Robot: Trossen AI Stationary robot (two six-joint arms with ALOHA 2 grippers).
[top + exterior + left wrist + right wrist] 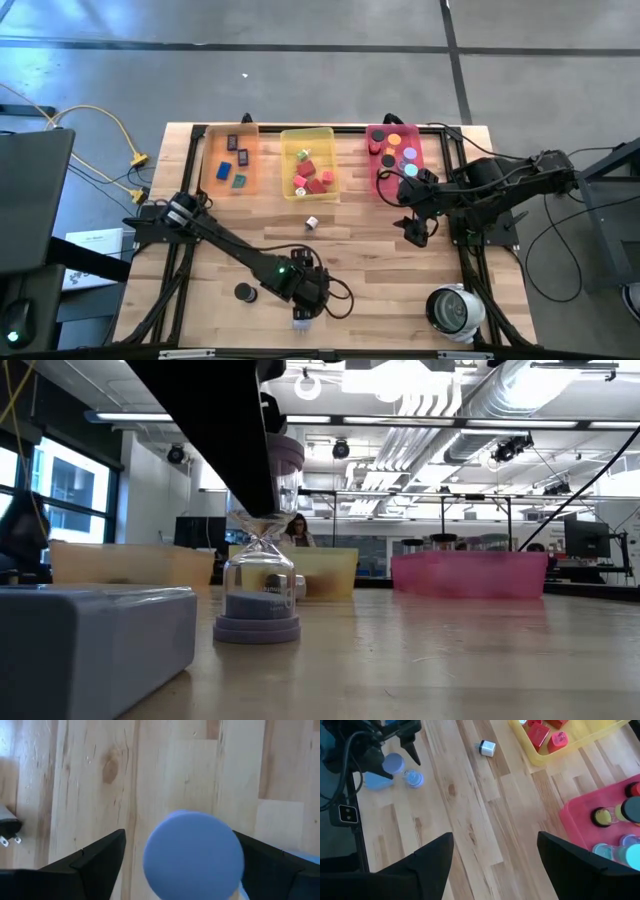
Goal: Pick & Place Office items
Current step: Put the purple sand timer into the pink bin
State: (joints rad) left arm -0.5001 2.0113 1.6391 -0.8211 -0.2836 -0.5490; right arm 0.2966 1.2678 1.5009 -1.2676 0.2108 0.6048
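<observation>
So the left gripper [180, 865] sits low over the small lavender-capped glass hourglass [260, 565] at the near edge of the wooden counter [370, 250], jaws spread wide on either side of its round cap and not clamped yet. The hourglass stands upright with its long axis vertical, a pale blue block [95, 640] just beside it. The right gripper [492, 865] hangs open, well away from the hourglass, near the pink translucent tray [385, 175], so the left arm is way closer, with bare wood toward the trays.
</observation>
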